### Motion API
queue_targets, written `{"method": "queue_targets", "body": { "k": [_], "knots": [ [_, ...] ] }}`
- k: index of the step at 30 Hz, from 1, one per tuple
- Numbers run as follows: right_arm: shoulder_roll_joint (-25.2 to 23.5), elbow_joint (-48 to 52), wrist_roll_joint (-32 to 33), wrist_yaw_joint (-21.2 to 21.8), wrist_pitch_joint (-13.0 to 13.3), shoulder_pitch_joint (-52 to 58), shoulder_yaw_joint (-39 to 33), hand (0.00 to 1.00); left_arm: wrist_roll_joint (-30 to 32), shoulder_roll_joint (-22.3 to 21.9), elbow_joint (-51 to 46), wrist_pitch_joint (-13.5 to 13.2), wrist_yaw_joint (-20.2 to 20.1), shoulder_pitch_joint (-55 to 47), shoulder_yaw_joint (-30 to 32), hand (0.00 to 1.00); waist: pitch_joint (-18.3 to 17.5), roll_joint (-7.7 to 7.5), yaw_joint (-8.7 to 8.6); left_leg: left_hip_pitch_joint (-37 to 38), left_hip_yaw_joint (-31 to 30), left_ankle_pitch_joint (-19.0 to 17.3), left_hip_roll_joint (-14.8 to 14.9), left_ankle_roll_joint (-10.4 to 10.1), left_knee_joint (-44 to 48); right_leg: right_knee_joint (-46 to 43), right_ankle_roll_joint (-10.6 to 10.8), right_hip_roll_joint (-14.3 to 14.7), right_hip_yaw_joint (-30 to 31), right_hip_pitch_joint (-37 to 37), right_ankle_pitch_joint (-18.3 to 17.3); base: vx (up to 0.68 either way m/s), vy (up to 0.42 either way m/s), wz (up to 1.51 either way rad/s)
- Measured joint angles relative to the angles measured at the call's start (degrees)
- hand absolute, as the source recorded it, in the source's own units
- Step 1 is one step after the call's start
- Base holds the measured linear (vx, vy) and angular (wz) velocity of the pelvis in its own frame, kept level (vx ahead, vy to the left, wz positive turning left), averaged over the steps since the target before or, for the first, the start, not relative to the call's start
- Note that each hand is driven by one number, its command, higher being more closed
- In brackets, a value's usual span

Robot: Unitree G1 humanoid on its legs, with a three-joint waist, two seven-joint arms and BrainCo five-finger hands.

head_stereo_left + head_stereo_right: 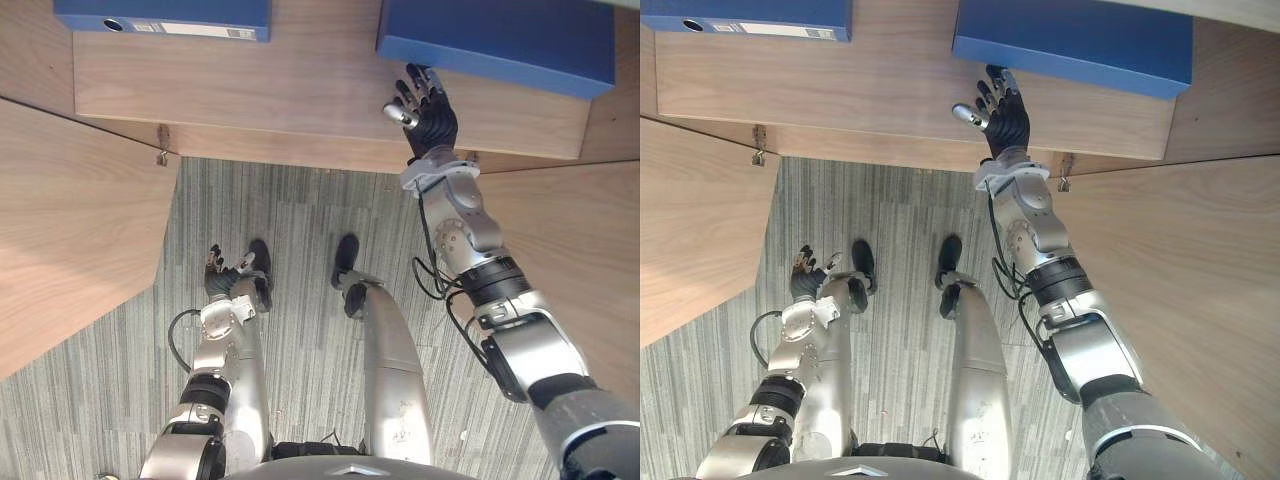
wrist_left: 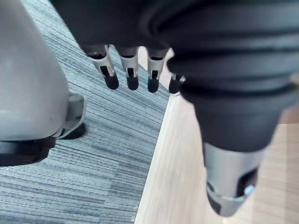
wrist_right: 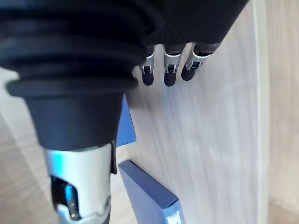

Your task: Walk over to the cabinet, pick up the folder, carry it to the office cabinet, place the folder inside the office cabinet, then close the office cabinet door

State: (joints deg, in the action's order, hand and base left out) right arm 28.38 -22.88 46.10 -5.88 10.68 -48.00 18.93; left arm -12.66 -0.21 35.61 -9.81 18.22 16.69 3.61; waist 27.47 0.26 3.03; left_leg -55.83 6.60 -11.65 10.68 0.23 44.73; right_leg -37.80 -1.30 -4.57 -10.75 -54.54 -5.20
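Folder lay flat on shelf at 1 o'clock. Right hand reached to its 6 o'clock edge, fingers straight & spread, holding nothing. Left hand hung at 7 o'clock, fingers relaxed. 2nd folder at 11 o'clock.

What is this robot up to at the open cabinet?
The robot stands at an open wooden cabinet. Its right hand, fingers open, stretches over the shelf to the near edge of a blue folder, not yet gripping it. A second blue folder lies further left. The left hand hangs open at its side.
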Motion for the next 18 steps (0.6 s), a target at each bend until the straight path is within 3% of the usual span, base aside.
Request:
{"method": "queue_targets", "body": {
  "k": [5, 8, 13, 18],
  "knots": [
    [4.71, 2.60, -8.10, 3.13, -1.16, 2.78, 4.78, 0.00, 0.53, 1.35, 0.20, -0.42, -0.44, -0.88, -0.75, 0.00, -1.35, -2.12, -0.04, 0.10, 0.28, 0.01, 0.08, -0.01, -0.71, 0.81, 0.11, 0.00, -0.07, 0.08, 0.17, 0.00, 0.000, 0.00],
    [6.49, 4.45, -16.36, 4.43, -1.44, 4.32, 5.95, 0.00, 0.55, 1.88, 1.63, -0.59, -1.38, -1.44, -1.53, 0.00, -1.55, -2.45, -0.05, 0.89, 0.62, -0.03, 0.15, 0.07, -1.09, 1.48, 0.24, -0.02, -0.06, 0.90, 0.32, 0.00, 0.004, -0.01],
    [8.75, 4.52, -27.34, 4.06, -2.14, 4.62, 5.46, 0.00, 0.58, 1.94, 1.65, -0.63, -1.53, -1.95, -1.44, 0.00, -1.77, -2.76, 0.09, 1.02, 1.13, -0.05, 0.15, 0.11, -1.46, 2.00, 0.52, -0.03, 0.27, 0.91, 0.63, 0.00, 0.006, -0.02],
    [9.30, 10.82, -39.13, 1.16, -2.19, 8.39, -0.05, 0.00, 1.30, 1.84, 1.64, -0.62, -1.94, -2.02, -1.38, 0.00, -1.77, -2.76, 0.26, 1.09, 1.24, -0.04, 0.15, 0.12, -1.69, 2.06, 0.49, -0.03, 0.28, 0.91, 0.65, 0.00, 0.000, 0.00]
  ]
}}
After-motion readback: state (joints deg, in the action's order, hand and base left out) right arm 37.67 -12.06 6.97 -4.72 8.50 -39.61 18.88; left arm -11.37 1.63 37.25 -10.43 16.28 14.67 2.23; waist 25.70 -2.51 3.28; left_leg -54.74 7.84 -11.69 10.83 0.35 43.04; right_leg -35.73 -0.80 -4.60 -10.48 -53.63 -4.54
